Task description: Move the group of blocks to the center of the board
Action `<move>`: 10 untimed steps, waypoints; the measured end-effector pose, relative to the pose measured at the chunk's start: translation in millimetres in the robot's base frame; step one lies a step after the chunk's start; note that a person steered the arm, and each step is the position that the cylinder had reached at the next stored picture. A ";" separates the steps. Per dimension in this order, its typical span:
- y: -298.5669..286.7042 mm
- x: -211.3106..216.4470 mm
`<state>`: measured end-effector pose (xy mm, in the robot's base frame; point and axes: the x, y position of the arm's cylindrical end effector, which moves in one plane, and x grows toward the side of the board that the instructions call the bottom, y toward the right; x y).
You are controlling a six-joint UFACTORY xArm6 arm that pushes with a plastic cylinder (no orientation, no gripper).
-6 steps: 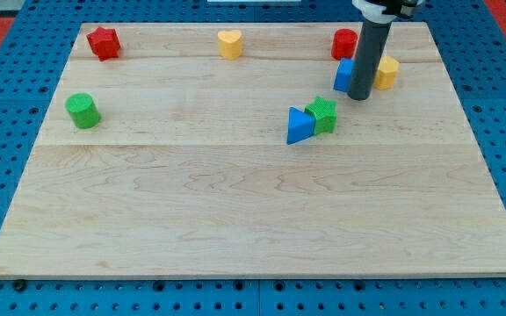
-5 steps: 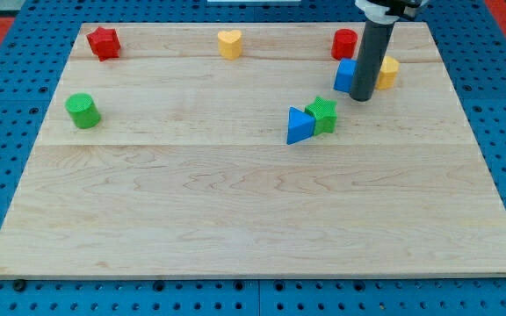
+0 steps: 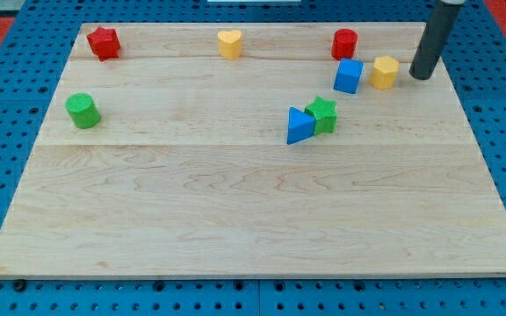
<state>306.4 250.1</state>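
Two each: red (image 3: 103,42), blue (image 3: 349,76), green (image 3: 83,111), yellow (image 3: 229,43)

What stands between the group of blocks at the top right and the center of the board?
The blue triangle and the green star, touching each other, lie between the group (red cylinder, blue cube, yellow block) and the center. My tip is at the view's right of the yellow block.
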 end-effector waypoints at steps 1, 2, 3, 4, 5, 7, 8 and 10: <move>-56.3 -4.3; -122.5 -4.4; -121.3 -3.4; -167.9 34.3; -188.0 43.4; -121.3 101.3; -208.2 101.3; -240.1 91.0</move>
